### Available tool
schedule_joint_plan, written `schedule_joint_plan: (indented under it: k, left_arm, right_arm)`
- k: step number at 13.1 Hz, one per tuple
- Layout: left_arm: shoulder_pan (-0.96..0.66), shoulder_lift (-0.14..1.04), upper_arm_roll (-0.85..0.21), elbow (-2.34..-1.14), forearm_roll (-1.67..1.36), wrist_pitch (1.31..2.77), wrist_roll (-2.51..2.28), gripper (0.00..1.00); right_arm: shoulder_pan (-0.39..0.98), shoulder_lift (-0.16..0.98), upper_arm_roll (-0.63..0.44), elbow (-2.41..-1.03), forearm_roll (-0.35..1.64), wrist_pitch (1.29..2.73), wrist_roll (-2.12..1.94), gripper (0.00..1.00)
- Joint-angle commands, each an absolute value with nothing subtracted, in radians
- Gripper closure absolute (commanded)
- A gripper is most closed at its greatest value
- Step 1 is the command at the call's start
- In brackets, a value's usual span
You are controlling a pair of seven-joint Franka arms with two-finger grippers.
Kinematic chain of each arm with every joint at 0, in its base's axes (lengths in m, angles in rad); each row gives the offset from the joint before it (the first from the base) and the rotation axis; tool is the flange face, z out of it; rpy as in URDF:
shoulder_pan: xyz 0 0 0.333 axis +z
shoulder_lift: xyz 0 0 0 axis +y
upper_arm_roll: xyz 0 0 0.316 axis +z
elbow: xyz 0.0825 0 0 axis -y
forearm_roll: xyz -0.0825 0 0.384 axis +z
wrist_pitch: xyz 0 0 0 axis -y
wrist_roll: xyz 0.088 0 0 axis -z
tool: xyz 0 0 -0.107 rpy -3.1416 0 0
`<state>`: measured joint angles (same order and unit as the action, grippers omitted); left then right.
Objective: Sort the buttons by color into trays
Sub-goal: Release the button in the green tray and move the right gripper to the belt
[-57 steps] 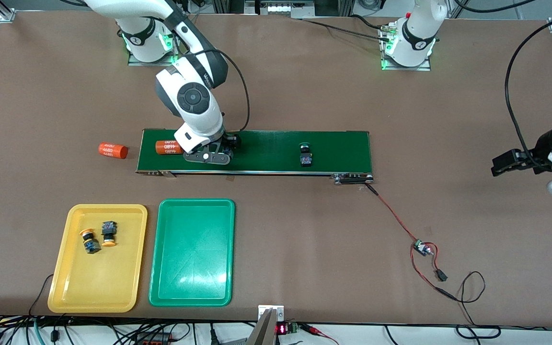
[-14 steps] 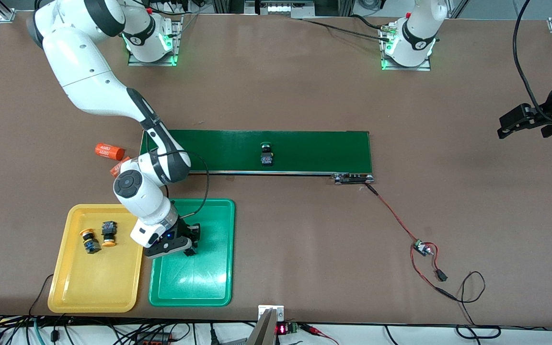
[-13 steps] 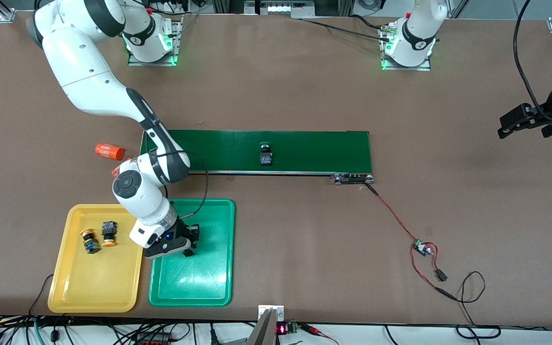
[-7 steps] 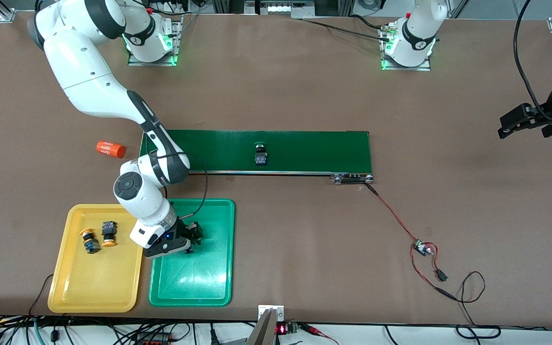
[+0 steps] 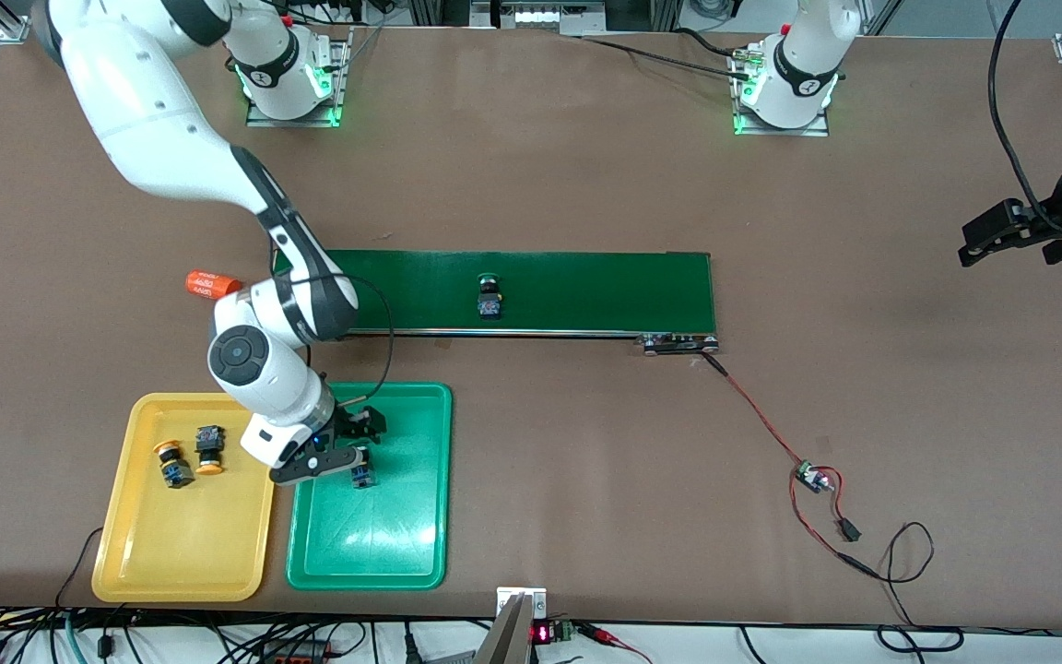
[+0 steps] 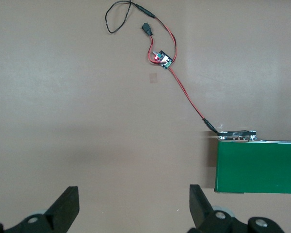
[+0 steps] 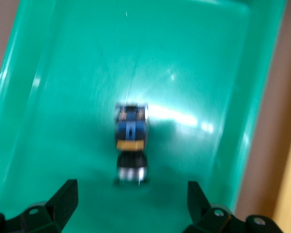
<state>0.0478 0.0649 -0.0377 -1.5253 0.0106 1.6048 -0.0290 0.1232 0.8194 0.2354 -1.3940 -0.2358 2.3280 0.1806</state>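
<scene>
Green-capped button (image 7: 131, 143) lying loose in green tray (image 7: 218, 73), just below spread fingers of right gripper (image 5: 347, 441). 2 yellow-capped buttons (image 5: 188, 454) in yellow tray (image 5: 139, 553). Left gripper (image 6: 131, 206) idle over bare table, jaws spread, holding nothing.

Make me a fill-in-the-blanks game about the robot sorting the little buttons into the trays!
1. The right gripper hangs open over the ___ plastic tray.
2. The shallow yellow plastic tray holds ___ orange-capped push-buttons.
3. One green-capped push-button lies on the long dark-green ___.
4. The left gripper waits, its fingers ___, over bare table.

Missing words: green; two; conveyor belt; open
</scene>
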Motion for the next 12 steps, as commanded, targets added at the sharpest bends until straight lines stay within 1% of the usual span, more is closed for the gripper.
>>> schedule_joint_plan:
  k: [1,3,4,6,9,11,12]
  left_arm:
    - [0.057,0.048,-0.04,-1.531,-0.014,1.597,-0.005,0.0]
    - [0.058,0.048,-0.038,-1.531,-0.014,1.595,-0.005,0.0]
    - [0.058,0.049,-0.038,-1.531,-0.014,1.595,-0.005,0.0]
    - [0.058,0.049,-0.038,-1.531,-0.014,1.595,-0.005,0.0]
    - [0.058,0.049,-0.037,-1.532,-0.014,1.595,-0.005,0.0]
    - [0.058,0.049,-0.035,-1.532,-0.014,1.595,-0.005,0.0]
    - [0.058,0.049,-0.035,-1.532,-0.014,1.595,-0.005,0.0]
  right_arm:
    - [0.161,0.701,0.233,-1.46,-0.244,2.157,0.268,0.0]
    - [0.185,0.658,0.235,-1.462,-0.241,2.026,0.336,0.0]
    - [0.208,0.644,0.236,-1.466,-0.235,1.99,0.369,0.0]
    - [0.225,0.632,0.248,-1.485,-0.201,1.967,0.461,0.0]
    - [0.225,0.611,0.264,-1.526,-0.158,1.968,0.572,0.0]
    - [0.224,0.595,0.262,-1.542,-0.059,1.967,0.623,0.0]
    - [0.225,0.586,0.262,-1.552,-0.048,1.965,0.633,0.0]
